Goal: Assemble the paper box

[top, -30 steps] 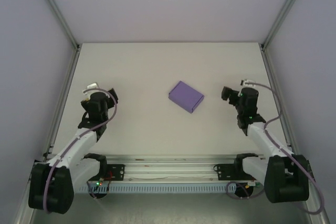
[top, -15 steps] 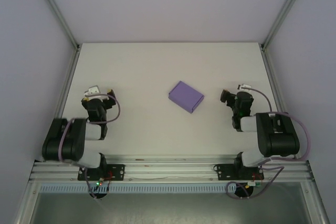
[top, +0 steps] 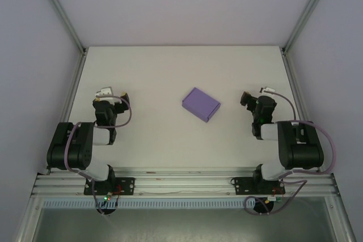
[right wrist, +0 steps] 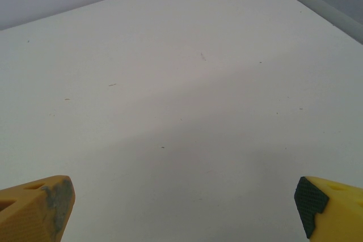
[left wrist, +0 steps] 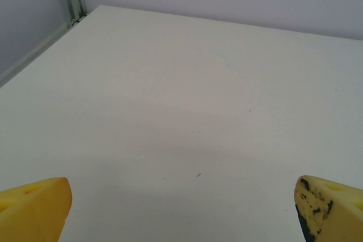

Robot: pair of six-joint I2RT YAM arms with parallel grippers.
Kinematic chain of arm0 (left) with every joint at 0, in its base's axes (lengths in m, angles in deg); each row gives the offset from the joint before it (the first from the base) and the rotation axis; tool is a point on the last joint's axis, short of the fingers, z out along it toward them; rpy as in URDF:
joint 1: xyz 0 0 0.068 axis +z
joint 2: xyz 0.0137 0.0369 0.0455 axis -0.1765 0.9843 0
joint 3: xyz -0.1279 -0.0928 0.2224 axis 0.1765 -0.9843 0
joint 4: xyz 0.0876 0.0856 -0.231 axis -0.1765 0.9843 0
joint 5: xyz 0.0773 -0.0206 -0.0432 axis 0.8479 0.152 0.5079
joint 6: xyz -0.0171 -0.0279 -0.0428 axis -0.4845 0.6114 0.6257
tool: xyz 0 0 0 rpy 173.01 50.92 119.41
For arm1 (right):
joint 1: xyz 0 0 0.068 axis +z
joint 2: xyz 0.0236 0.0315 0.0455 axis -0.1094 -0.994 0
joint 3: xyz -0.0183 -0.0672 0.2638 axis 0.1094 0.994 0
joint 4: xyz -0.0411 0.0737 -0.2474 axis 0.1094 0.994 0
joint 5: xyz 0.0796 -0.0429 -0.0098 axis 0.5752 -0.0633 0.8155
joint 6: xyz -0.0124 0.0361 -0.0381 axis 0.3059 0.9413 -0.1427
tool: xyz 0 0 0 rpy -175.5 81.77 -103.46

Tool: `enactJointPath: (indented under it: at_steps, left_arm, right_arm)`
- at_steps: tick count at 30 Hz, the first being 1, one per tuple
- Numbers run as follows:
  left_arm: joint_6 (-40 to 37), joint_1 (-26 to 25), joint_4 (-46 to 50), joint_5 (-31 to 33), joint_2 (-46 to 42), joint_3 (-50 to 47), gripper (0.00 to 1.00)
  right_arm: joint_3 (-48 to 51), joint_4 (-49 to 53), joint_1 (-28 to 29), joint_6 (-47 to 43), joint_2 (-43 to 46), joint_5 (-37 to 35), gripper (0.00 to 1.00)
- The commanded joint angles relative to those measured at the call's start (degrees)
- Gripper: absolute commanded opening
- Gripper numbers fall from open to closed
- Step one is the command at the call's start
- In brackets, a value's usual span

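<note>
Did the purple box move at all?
No. The paper box lies in the same spot on the table, just as far from the table's back edge as before.

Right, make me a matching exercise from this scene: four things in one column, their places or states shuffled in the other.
Things:
1. purple rectangular card box
2. left tool, yellow-fingered
3. right tool, yellow-fingered
4. white flat table

Places or states:
A. open, to the box's right
B. bears the box
C. lying mid-table, apart from both tools
D. open, to the box's left

Pairs: 1-C, 2-D, 3-A, 4-B
</note>
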State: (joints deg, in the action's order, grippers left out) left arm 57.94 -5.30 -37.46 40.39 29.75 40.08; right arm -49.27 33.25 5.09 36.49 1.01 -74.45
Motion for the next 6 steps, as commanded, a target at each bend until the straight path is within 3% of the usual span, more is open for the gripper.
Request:
enactJointPath:
  at_steps: [1, 6]
  left_arm:
    - [-0.9, -0.6, -0.1, -1.0, -0.4, 0.6, 1.00]
    - [-1.1, -1.2, 1.4, -0.3, -0.7, 1.2, 1.00]
  right_arm:
    - [-0.7, -0.6, -0.1, 0.5, 0.7, -1.3, 1.00]
    - [-0.6, -0.6, -0.1, 0.5, 0.8, -1.3, 1.00]
